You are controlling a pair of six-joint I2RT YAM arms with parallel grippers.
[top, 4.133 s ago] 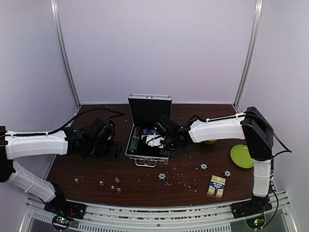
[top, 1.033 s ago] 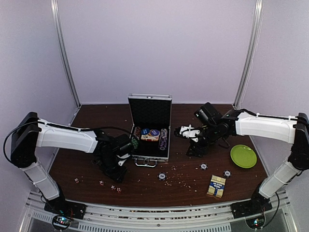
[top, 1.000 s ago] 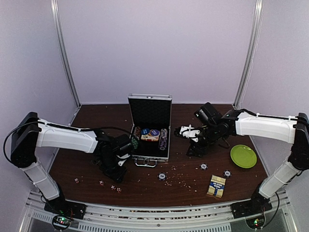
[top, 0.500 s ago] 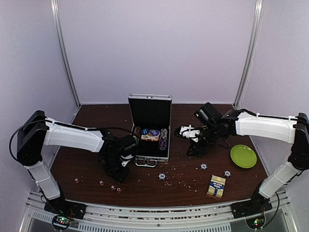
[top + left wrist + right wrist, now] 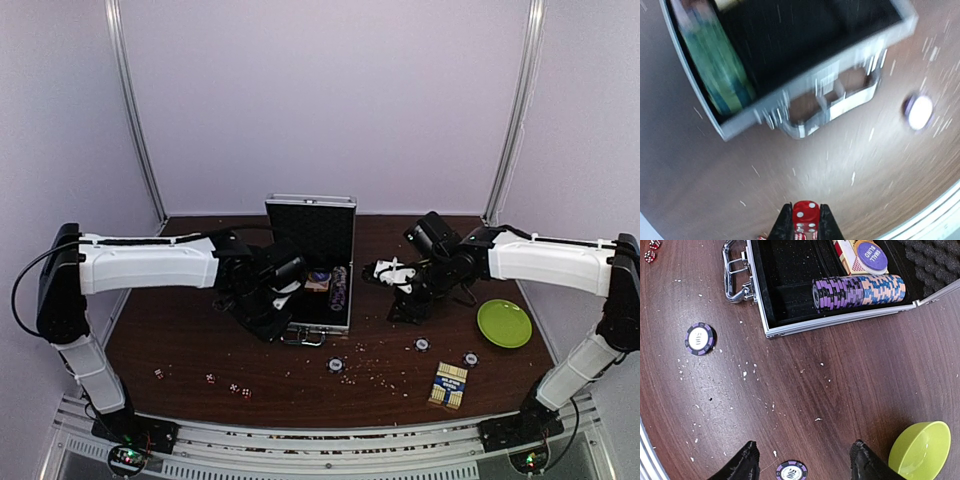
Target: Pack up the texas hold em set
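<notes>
Top view, arms: left gripper (image 5: 272,315) reaches low over the case's (image 5: 312,262) front-left corner; right gripper (image 5: 403,308) hangs right of the case.
Top view, count: three loose chips (image 5: 335,365) and one card box (image 5: 448,385) in front of the case.
Left wrist: fingers (image 5: 785,222) pinch one red die (image 5: 806,212) before the case handle (image 5: 832,107).
Right wrist: fingers (image 5: 745,460) spread wide, empty; two loose chips and one lime-green bowl (image 5: 920,447) outside the case.

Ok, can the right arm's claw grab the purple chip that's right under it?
Probably yes. The right claw is open, and the purple chip lies flat on the table roughly between its fingers, with nothing covering it. Since it lies flat, it may be hard to pinch.
</notes>
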